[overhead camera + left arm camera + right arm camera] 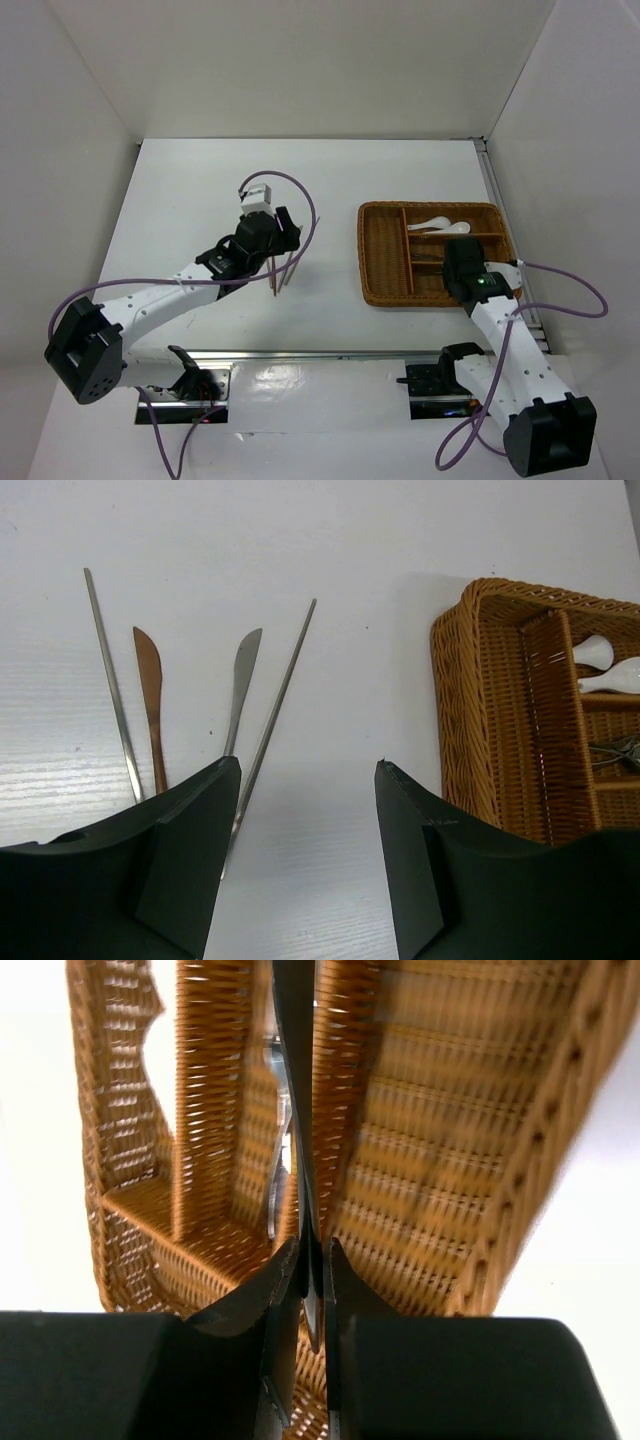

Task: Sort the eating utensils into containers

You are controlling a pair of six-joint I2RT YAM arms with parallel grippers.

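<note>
Right wrist view is showing a slim dark utensil being clamped edge-on by the right gripper, its fingers squeezing tight above the wicker tray. Two white spoons are lying in one short compartment. Two metal chopsticks, a brownish knife and a silver knife are resting on the white table by the left gripper, which is gaping wide, grasping nothing.
</note>
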